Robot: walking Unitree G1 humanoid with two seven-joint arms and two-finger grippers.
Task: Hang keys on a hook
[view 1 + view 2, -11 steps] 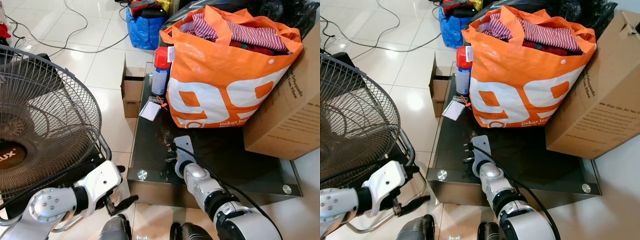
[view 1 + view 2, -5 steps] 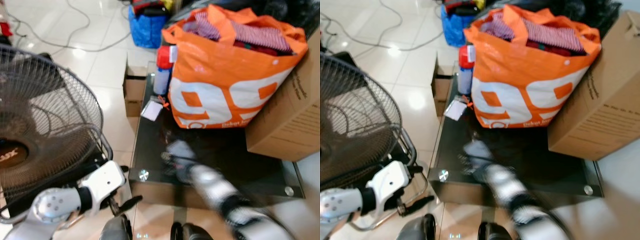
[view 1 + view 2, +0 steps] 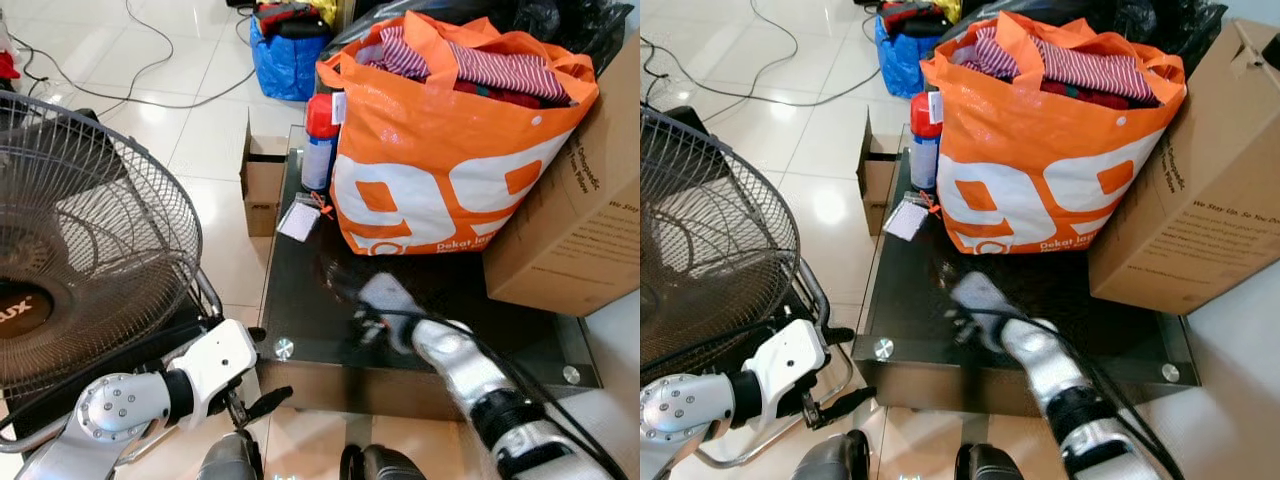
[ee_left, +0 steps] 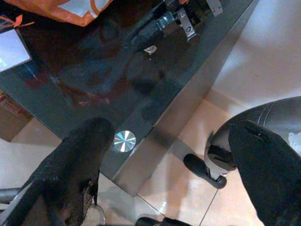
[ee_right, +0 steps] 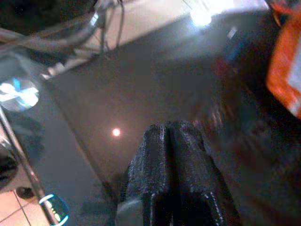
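Over the dark glass table [image 3: 300, 300] the right gripper [image 5: 171, 141], fingers pressed together and empty, seems to be reaching; next, find the keys.

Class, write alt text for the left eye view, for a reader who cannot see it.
The right end effector reaches over a dark glass table toward an orange bag stuffed with clothes. A fan stands at left, a cardboard box at right, and the left end effector hangs low by the table's corner.

Bright, even indoor lamp light; glare spots on the floor tiles [image 3: 60, 100]; right arm [image 3: 440, 345] motion-blurred; right wrist view dim, soft.
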